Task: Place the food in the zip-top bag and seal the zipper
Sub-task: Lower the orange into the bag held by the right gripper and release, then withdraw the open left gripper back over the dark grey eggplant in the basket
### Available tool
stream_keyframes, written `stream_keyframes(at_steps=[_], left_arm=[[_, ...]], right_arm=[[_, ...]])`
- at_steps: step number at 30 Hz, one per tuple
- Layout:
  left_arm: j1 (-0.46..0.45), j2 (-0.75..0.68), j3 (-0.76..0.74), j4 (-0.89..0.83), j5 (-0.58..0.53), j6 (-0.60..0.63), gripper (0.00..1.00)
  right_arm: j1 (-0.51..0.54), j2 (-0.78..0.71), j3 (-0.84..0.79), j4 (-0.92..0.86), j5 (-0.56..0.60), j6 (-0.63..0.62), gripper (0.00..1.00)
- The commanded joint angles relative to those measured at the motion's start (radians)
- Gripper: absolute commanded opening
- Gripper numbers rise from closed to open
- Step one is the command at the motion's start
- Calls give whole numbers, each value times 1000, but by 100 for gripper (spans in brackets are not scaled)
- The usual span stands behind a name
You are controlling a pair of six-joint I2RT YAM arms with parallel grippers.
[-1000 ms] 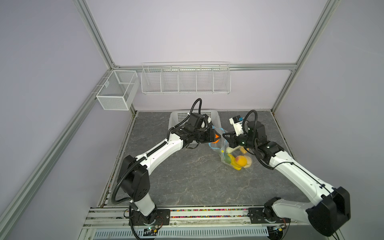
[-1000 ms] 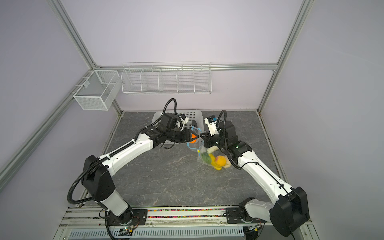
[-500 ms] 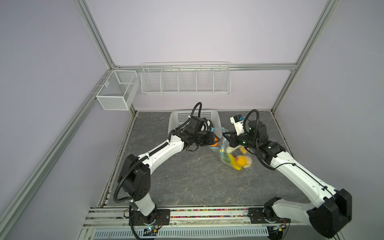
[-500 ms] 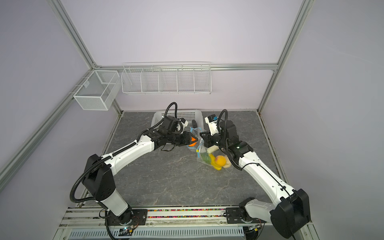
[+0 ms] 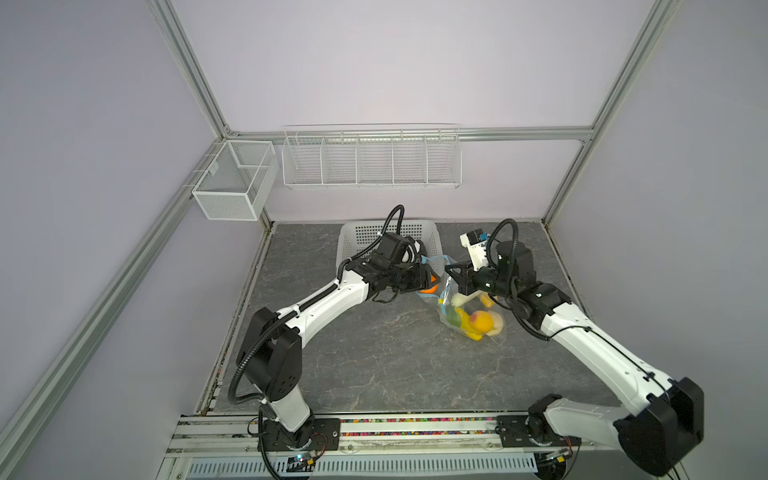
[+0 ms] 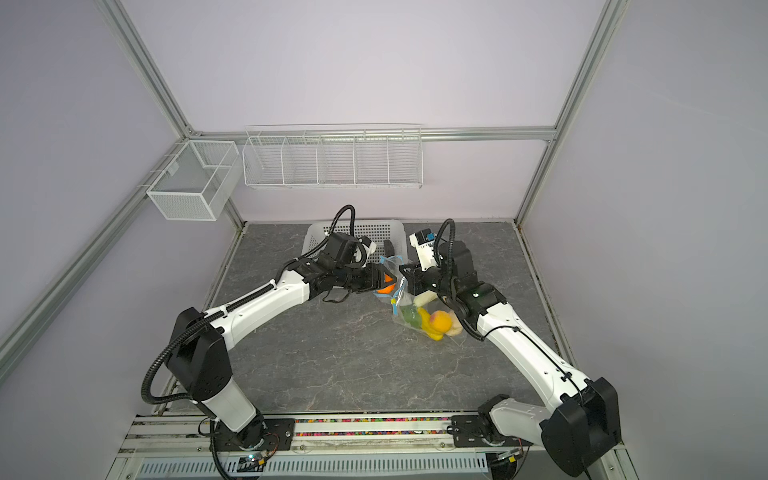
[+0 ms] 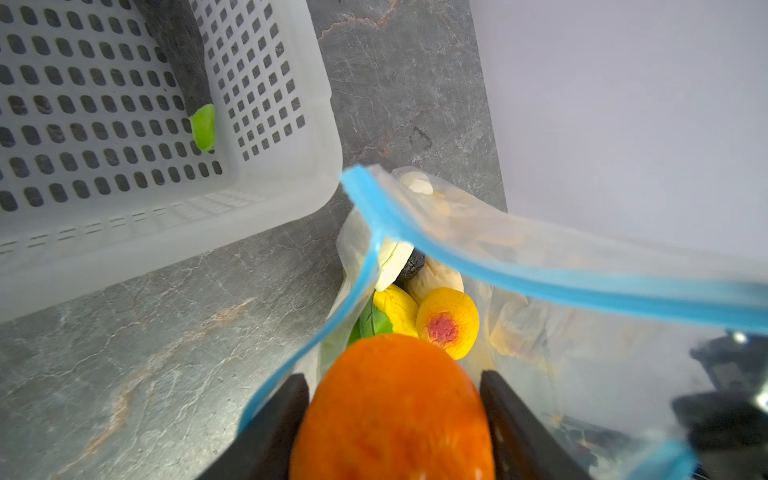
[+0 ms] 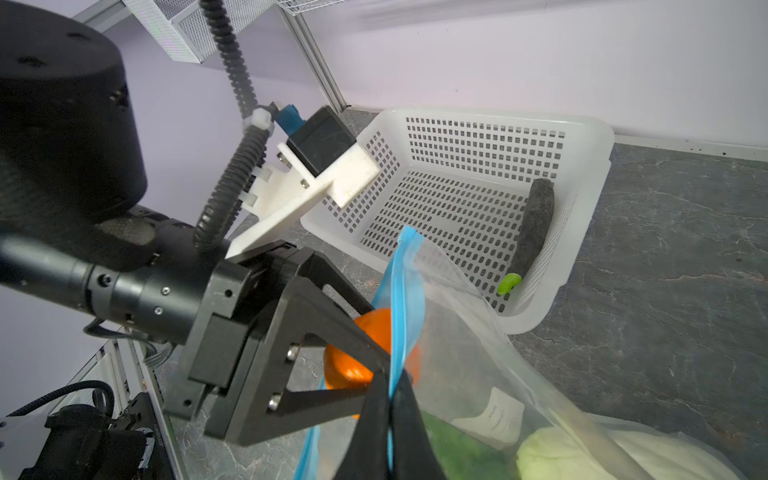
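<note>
Change over the last sec: L arm has dipped and pushed in a bit. The smooth oval orange toy fruit [image 7: 395, 415] now sits in the mouth of the clear crinkly zip-top bag [image 8: 478, 332], betw. the two runs of the light-blue zipper strip [image 7: 623, 293]. Bag and R arm haven't shifted.

L gripper [image 7: 395, 380]: fingers either side of the orange fruit, v. close. Can't tell if they're pinching or already slack. R gripper [image 8: 390, 399]: pressed together on the blue strip, holding one lip up.

My read: this is the drop-off, so one more piece is nearly bagged. It'd join the heap of yellow, green, white and beige toy pieces [image 7: 397, 307] at the bottom. Not done tho: a long dark toy veg [image 8: 534, 224] w/ lime-green tip lies in the white perforated plastic basket [image 7: 166, 224], and the zipper's wide open.

Room: basket corner is just beside the bag mouth and R fingers are on the other lip, so sideways is tight. Best way out looks like back along L arm's own line, over the bare grey marbled tabletop [image 5: 374, 353]. Its front half is open in both top views.
</note>
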Motion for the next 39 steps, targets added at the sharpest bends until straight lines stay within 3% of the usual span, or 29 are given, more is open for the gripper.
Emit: stream_keyframes(at_steps=[1,24,32,39], left_arm=[[-4,27,34,-20,-13,5,70],[13,-109,44,-56,-87,19,75],[126,-165,41,-94,-167,34,74],[174,-86,95,-181,-276,87,73]], right_arm=[[7,-9,21,25,7,6,7],[6,-54,-17,12,46,2,7],[5,-76,-35,42,73,23,7],[0,-93,-55,42,94,20,7]])
